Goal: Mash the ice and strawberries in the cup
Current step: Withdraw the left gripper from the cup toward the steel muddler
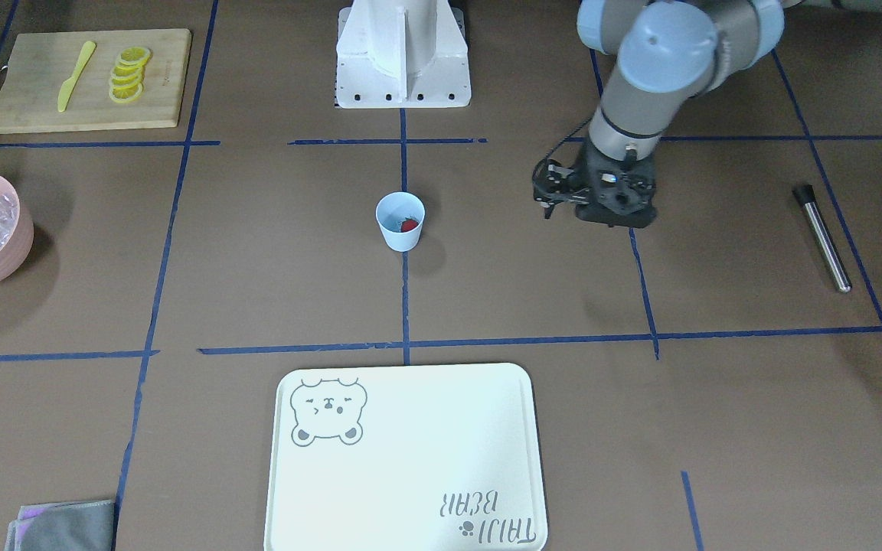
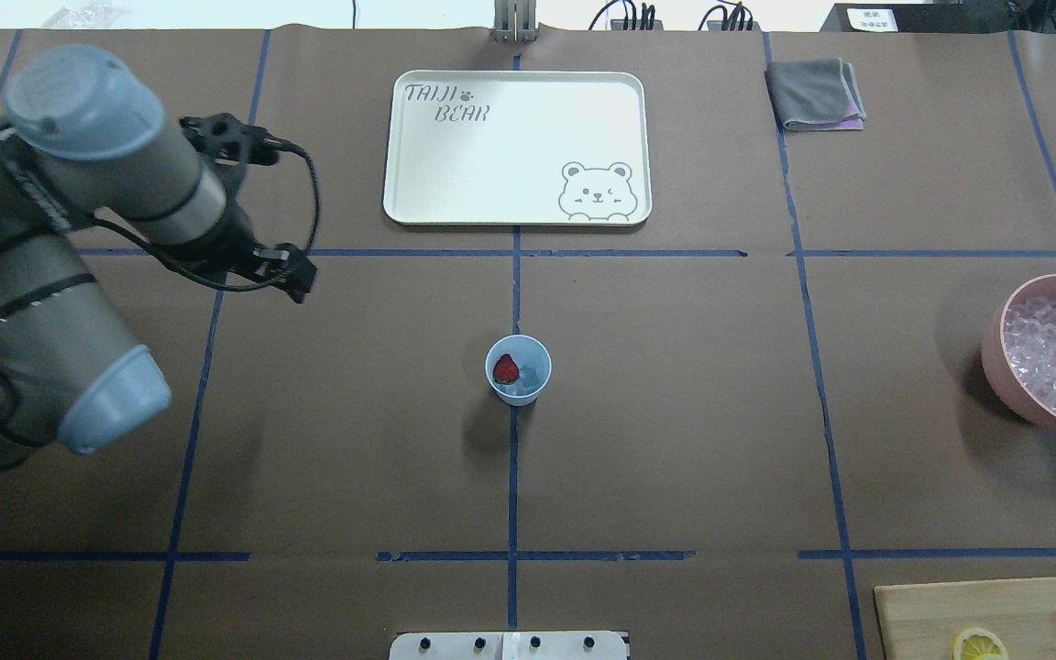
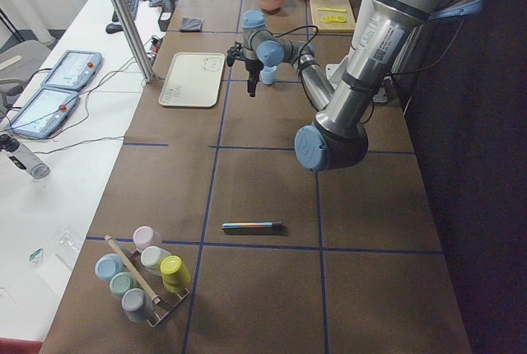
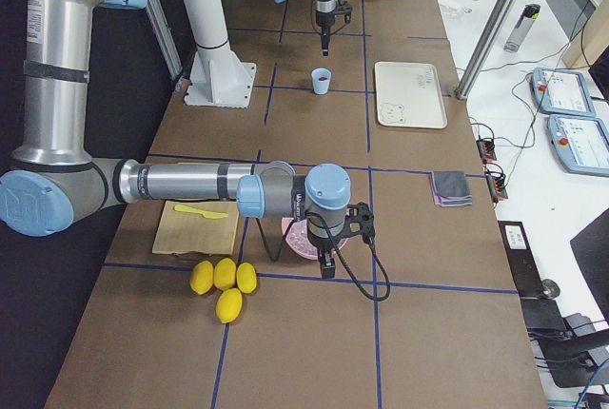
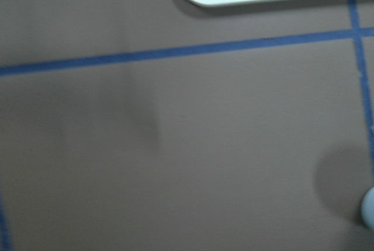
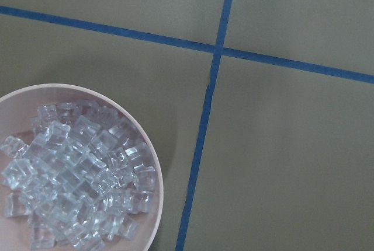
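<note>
The light blue cup [image 2: 518, 385] stands upright at the table's middle, on a blue tape line. Inside it are a red strawberry [image 2: 506, 368] and a few clear ice cubes [image 2: 532, 377]. The cup [image 1: 400, 233] also shows in the front view. My left gripper [image 1: 611, 200] hangs above bare table, well apart from the cup on my left side; I cannot tell if it is open. My right gripper [image 4: 326, 266] hovers by the pink bowl [image 6: 146, 124] of ice [image 6: 76, 175]; I cannot tell its state.
A metal rod with a black end [image 1: 821, 237] lies on the table to my far left. A white bear tray [image 2: 491, 156] lies beyond the cup, with a grey cloth [image 2: 815, 92] further right. A cutting board [image 1: 27, 99] with lemon slices [image 1: 129, 74] and a yellow knife [image 1: 76, 75] lies near my right.
</note>
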Robot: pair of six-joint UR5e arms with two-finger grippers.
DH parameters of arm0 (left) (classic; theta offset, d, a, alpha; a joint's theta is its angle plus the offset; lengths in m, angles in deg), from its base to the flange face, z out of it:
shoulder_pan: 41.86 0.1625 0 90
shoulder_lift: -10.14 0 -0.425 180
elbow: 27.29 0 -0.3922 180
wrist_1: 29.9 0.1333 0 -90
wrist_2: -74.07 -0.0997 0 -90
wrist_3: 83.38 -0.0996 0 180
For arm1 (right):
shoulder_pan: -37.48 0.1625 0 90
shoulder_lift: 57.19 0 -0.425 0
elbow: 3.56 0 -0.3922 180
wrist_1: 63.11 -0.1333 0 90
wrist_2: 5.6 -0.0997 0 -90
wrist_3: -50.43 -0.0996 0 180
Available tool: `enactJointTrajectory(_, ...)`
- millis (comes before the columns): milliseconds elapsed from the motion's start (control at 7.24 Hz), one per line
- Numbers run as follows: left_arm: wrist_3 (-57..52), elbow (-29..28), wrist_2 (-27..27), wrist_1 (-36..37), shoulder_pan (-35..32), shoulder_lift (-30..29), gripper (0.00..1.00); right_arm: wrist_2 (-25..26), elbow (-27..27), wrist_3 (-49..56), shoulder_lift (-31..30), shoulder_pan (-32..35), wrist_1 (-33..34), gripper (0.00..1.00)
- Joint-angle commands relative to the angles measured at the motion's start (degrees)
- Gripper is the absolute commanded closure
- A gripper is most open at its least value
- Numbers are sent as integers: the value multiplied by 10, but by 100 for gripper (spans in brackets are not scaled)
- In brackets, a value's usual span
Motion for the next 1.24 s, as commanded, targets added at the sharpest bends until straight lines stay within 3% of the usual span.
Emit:
enactJointTrajectory(0,-160,3,74,-8,-131,127,1,0,1,0,1,0,-5,1)
enactJointTrajectory(138,-222,1,78,-10,-182,172,1,-1,1,0,1,0,-5,1)
enactJointTrajectory(553,-238,-19,77,-66,-190,249,1,-1,10,-7,1,0,-5,1)
enactJointTrajectory(1106,-229,-167,77,-265,-190,263,1,-1,16,-17,2,0,-5,1)
